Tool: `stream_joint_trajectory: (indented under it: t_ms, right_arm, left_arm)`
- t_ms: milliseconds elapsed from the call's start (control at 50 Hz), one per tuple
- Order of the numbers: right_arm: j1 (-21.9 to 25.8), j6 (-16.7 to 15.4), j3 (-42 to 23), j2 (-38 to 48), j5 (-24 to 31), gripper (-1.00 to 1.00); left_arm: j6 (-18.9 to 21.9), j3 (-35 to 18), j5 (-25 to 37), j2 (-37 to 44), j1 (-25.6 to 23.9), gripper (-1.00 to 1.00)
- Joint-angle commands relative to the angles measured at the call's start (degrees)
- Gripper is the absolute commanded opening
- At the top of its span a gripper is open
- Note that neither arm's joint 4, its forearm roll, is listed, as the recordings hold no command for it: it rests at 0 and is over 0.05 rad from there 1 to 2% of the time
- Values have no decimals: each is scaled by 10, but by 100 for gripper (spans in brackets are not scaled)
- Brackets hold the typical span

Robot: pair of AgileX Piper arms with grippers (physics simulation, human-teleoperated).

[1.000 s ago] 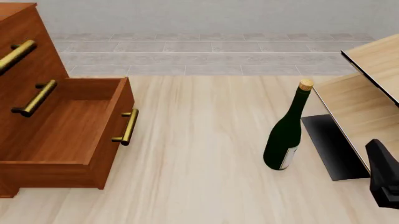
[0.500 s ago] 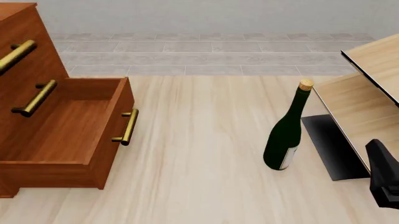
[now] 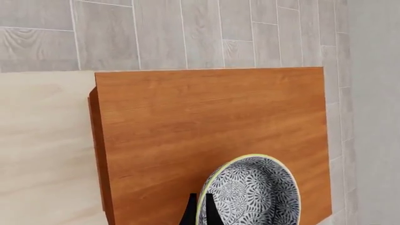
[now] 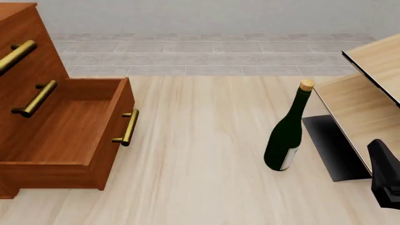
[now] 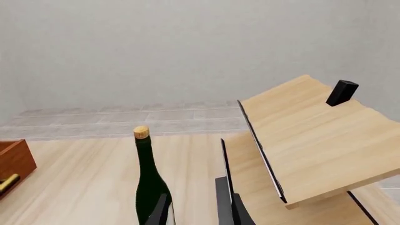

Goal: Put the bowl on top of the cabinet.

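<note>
In the left wrist view the bowl (image 3: 253, 194), grey-white patterned with a yellow-green rim, hangs over the flat reddish-brown top of the cabinet (image 3: 206, 112). My left gripper (image 3: 200, 213) is shut on the bowl's rim, one dark fingertip on each side of it. I cannot tell whether the bowl touches the wood. The front view shows the cabinet (image 4: 40, 65) at the left with brass handles; neither the bowl nor the left gripper appears there. My right gripper (image 5: 196, 213) is open and holds nothing, with the green bottle just beyond it.
The cabinet's lower drawer (image 4: 69, 126) stands pulled out over the table. A tall green bottle (image 4: 286, 136) with a cork stands right of centre. Pale wood furniture with black edging (image 4: 368, 93) fills the right side, and the right arm (image 4: 384, 180) is in front of it.
</note>
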Motion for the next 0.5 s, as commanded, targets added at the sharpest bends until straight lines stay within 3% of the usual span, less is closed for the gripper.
stream_joint_trajectory:
  t_ms: [20, 260, 360, 380, 400, 420, 440, 500]
  right_arm:
    - [0, 0, 1, 0, -1, 100]
    - [0, -2, -1, 0, 0, 100]
    - [0, -2, -1, 0, 0, 100]
    - [0, -1, -1, 0, 0, 100]
    - [0, -1, 0, 0, -1, 100]
    - [0, -1, 0, 0, -1, 100]
    - [0, -1, 0, 0, -1, 100]
    - [0, -1, -1, 0, -1, 100]
  left_arm:
    - [8, 10, 5, 17, 14, -100]
    - [17, 11, 5, 19, 22, -100]
    - [11, -13, 5, 20, 14, -100]
    - [5, -19, 5, 15, 20, -100]
    - [35, -3, 5, 5, 68, -100]
    - [-12, -32, 5, 17, 0, -100]
    - [4, -23, 5, 14, 17, 100]
    - [-3, -27, 5, 9, 18, 100]
